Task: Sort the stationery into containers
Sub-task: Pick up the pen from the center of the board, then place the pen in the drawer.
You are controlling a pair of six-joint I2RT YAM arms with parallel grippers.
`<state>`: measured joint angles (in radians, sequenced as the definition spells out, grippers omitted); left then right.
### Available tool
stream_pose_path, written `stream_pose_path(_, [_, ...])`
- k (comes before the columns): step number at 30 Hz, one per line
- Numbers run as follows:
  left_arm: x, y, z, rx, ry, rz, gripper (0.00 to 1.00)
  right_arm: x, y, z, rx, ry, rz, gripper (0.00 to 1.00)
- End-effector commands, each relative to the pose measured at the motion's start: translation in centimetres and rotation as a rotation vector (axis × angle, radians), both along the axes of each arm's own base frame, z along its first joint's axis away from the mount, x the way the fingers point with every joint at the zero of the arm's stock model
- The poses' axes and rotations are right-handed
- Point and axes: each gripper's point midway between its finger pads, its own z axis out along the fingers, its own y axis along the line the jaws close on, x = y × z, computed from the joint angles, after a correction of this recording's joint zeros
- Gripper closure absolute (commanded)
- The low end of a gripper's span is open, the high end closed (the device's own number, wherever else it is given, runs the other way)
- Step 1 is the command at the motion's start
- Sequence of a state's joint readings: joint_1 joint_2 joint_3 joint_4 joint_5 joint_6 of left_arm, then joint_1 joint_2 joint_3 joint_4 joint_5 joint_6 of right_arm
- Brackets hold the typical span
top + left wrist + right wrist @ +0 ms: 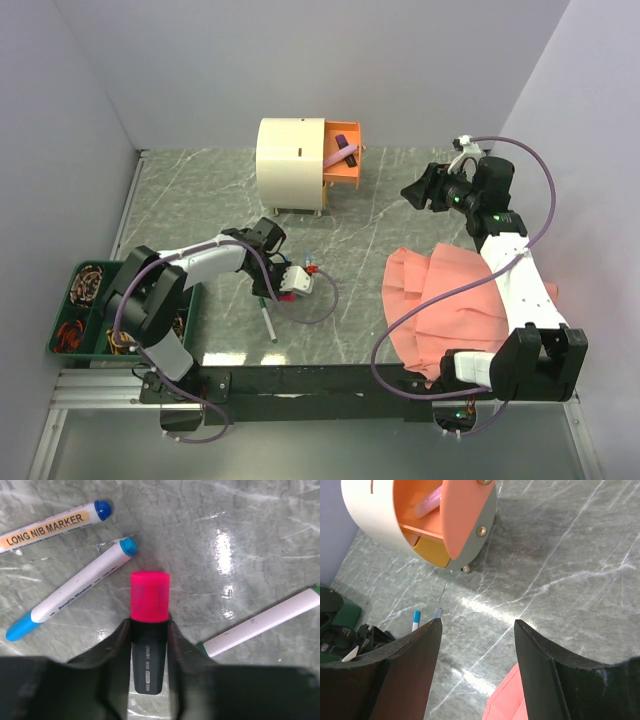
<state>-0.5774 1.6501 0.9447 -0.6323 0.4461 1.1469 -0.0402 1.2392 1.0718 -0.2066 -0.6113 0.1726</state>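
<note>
Desk (400, 205) | green-grey marble, glossy | bore cream cabinet (290, 163) far centre, salmon cloth (440, 300) near right, green tray (75, 357) at left edge | also carried, left of centre: long-nib marker (50, 528), blue-ended marker (75, 590), black-and-pink marker (148, 640), white pen (265, 622), close together

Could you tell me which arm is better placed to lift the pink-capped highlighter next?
Left: the left pincer clasps the pink-capped highlighter from both sides; the right pincer hangs open, empty, near the cabinet.

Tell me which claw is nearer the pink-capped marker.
Left. The left claw clasps the marker by its black body; the right claw hangs open far off, near the cabinet.
</note>
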Motion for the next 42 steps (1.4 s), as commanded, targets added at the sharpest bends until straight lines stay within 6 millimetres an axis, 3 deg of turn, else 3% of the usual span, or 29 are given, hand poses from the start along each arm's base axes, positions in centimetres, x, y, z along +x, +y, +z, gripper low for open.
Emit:
stream_pose_path(1, [0.2, -0.8, 0.8, -0.022, 0.006, -0.008, 0.81, 0.8, -0.6, 1.0, -0.018, -0.039, -0.01, 0.32])
stream_pose_path(2, [-0.2, -1.0, 1.2, -0.033, 0.033, -0.004, 0.89, 1.0, -0.5, 1.3, -0.017, -0.046, -0.009, 0.32])
stream_pose_path(4, [0.9, -2.3, 4.0, -0.086, 0.01, 0.018, 0.96, 1.2, -0.6, 1.6, -0.019, -0.051, -0.01, 0.32])
stream_pose_path(5, [0.2, -2.6, 5.1, -0.104, 0.051, 0.021, 0.96, 1.3, -0.6, 1.7, -0.019, -0.05, -0.013, 0.32])
stream_pose_path(6, [1.5, -3.9, 8.2, -0.159, 0.008, 0.017, 0.97, 1.5, -0.7, 1.8, -0.02, -0.052, -0.014, 0.32])
stream_pose_path(7, [1.5, -4.6, 9.8, -0.186, 0.016, 0.015, 0.97, 1.6, -0.6, 2.0, -0.018, -0.054, -0.012, 0.32])
stream_pose_path(8, [1.8, -5.7, 13.1, -0.241, 0.026, 0.012, 0.97, 1.6, -0.6, 2.0, -0.017, -0.051, -0.012, 0.32])
stream_pose_path(10, [1.8, -6.9, 16.6, -0.299, 0.044, 0.001, 0.97, 1.8, -0.6, 2.1, -0.017, -0.052, -0.014, 0.32])
stream_pose_path(11, [2.9, -8.1, 19.9, -0.355, 0.019, 0.013, 0.96, 1.9, -0.7, 2.2, -0.017, -0.053, -0.015, 0.32])
stream_pose_path(13, [3.1, -9.7, 23.2, -0.442, 0.036, 0.014, 0.96, 2.1, -0.8, 1.8, -0.019, -0.046, -0.024, 0.32])
stream_pose_path(14, [4.1, -10.9, 26.0, -0.505, 0.025, 0.041, 0.96, 2.1, -0.9, 1.9, -0.016, -0.047, -0.027, 0.32])
stream_pose_path(17, [6.4, -13.9, 31.5, -0.676, 0.01, 0.089, 0.93, 2.2, -0.9, 1.6, -0.003, -0.036, -0.037, 0.32])
stream_pose_path(18, [7.0, -14.6, 32.7, -0.717, 0.008, 0.098, 0.93, 2.2, -0.9, 1.6, 0.001, -0.034, -0.043, 0.32])
stream_pose_path(19, [8.3, -15.8, 35.1, -0.81, -0.055, 0.076, 0.92, 2.2, -0.9, 1.4, 0.006, -0.026, -0.045, 0.32])
stream_pose_path(21, [9.9, -17.0, 37.0, -0.9, 0.001, 0.158, 0.92, 2.3, -1.0, 1.5, 0.021, -0.019, -0.054, 0.32])
stream_pose_path(22, [11.1, -17.8, 39.4, -0.997, -0.047, 0.138, 0.92, 2.3, -1.1, 1.3, 0.025, -0.013, -0.06, 0.32])
stream_pose_path(25, [14.2, -18.4, 40.0, -1.1, 0.21, 0.353, 0.91, 2.6, -1.4, 1.3, 0.057, 0.005, -0.078, 0.32])
stream_pose_path(26, [16.4, -18.6, 40.7, -1.158, 0.195, 0.361, 0.91, 2.6, -1.4, 1.4, 0.073, 0.011, -0.081, 0.32])
stream_pose_path(32, [22.1, -19.3, 39.5, -1.218, 0.133, 0.475, 0.9, 2.7, -1.7, 1.3, 0.09, 0.015, -0.093, 0.32])
stream_pose_path(42, [27.1, -18.8, 36.7, -1.196, -0.005, 0.573, 0.84, 2.7, -2.7, -0.1, 0.102, 0.05, -0.121, 0.32])
